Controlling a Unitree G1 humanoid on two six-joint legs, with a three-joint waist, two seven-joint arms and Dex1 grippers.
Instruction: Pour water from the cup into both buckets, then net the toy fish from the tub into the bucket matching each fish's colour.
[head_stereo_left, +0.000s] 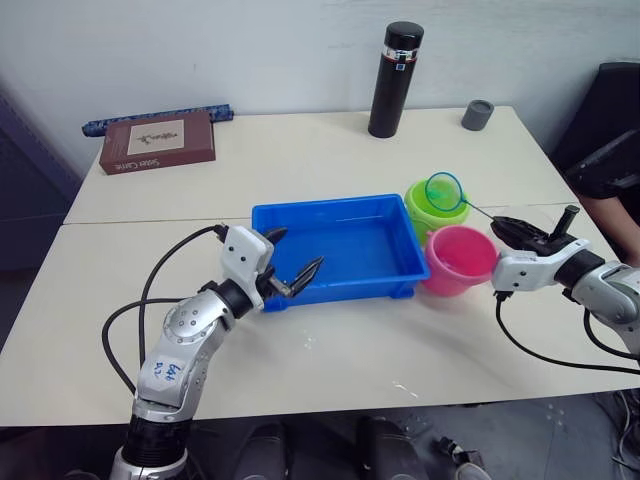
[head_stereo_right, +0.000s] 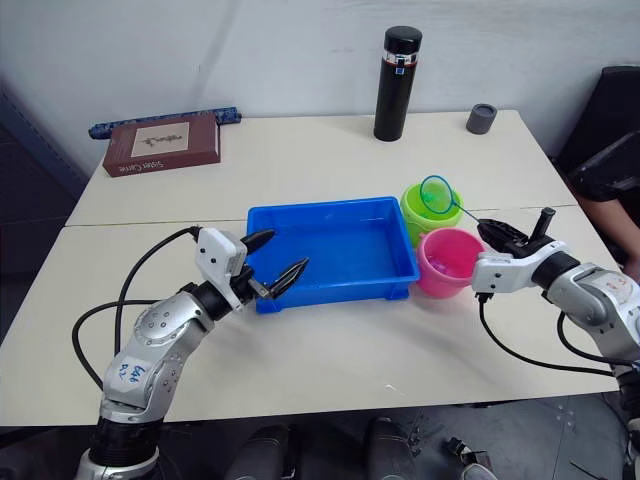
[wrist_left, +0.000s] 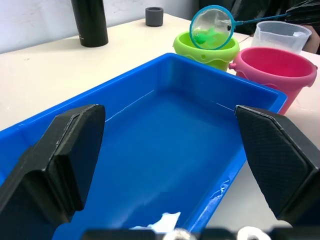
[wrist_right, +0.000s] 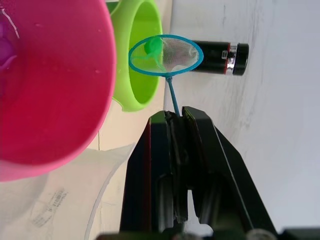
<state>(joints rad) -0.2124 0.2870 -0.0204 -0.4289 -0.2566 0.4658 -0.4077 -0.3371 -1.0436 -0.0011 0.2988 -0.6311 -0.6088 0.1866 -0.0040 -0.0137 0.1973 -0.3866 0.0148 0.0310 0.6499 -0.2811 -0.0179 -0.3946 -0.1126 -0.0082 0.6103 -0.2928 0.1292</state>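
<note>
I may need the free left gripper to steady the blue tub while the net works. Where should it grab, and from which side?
Judging by its pose, take the blue tub by its near-left rim, coming from the robot's side. The rim is thin and raised, and the open left gripper already sits at that corner, clear of the net over the green bucket.

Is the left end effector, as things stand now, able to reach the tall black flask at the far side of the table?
Probably not without stepping closer. The left end effector hangs open at the near rim of the blue tub; the black flask stands well beyond, with the whole tub lying between them.
</note>
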